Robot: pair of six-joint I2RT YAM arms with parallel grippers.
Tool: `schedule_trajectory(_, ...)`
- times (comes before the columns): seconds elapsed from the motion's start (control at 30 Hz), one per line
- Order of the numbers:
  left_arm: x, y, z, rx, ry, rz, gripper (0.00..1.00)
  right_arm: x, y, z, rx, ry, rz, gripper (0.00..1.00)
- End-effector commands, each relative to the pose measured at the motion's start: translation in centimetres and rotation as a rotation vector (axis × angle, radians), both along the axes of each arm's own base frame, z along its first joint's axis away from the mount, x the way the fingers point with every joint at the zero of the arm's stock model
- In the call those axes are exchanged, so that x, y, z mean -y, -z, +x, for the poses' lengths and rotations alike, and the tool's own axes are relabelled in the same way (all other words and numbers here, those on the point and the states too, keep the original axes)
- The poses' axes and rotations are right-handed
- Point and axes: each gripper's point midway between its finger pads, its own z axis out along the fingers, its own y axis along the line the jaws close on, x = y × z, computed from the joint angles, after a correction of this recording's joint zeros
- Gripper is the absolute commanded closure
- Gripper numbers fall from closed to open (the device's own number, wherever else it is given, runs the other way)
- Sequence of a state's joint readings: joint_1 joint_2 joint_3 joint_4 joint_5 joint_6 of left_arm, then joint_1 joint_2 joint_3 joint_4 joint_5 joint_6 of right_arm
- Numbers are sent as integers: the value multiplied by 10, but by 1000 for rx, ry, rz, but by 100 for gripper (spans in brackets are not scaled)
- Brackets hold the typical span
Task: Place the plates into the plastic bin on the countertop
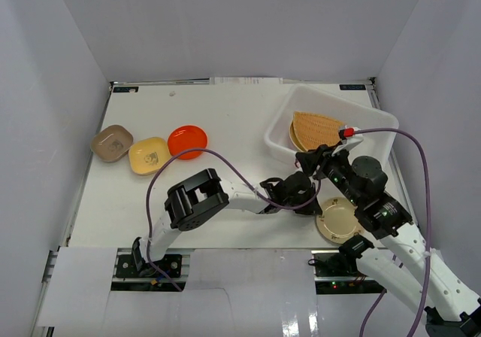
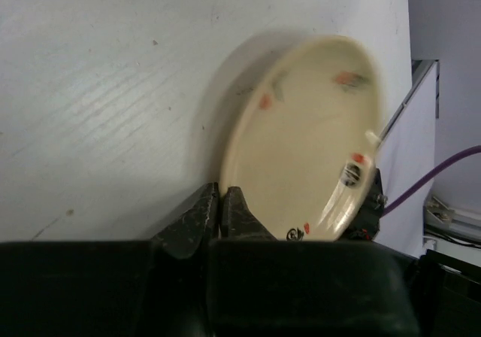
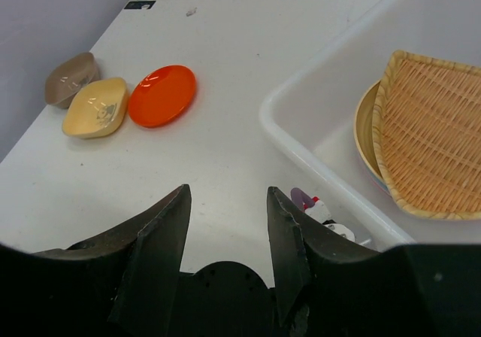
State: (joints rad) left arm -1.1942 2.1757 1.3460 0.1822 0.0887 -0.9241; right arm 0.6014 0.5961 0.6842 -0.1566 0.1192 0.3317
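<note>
Facing the cream plate, the left hand pinches its near rim.

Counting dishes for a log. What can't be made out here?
The tan round plate and anything below it: covered by the fan-shaped woven orange plate in the white plastic bin, top and right wrist views.
The round cream plate: near edge hidden by the left claw, left wrist view; blurred.

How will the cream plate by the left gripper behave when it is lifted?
The cream plate looks rigid and glossy: probably it keeps its shape but may slip in a grip. Shallow and thin-rimmed, it seems light and could tip if pressed at one edge.
</note>
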Motion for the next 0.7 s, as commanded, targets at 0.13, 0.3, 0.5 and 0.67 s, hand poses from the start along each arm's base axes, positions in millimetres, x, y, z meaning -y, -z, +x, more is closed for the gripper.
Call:
schedule_trajectory(0.13,-42,20,-5,17,-39,129,100,-1,-26,-15,38,-44,73,49)
schedule_trajectory(0.3,-100,-38,-16,79,-93,65,100,-20,-32,-28,20,-165,114,47)
schedule_trajectory(0.5,-211,-82,-21,115,-277,64,100,-53,-31,-32,-19,-309,176,45)
schedule_trajectory(0.67,-303,-150,-27,164,-465,-34,100,-94,-19,-6,-81,-343,157,44)
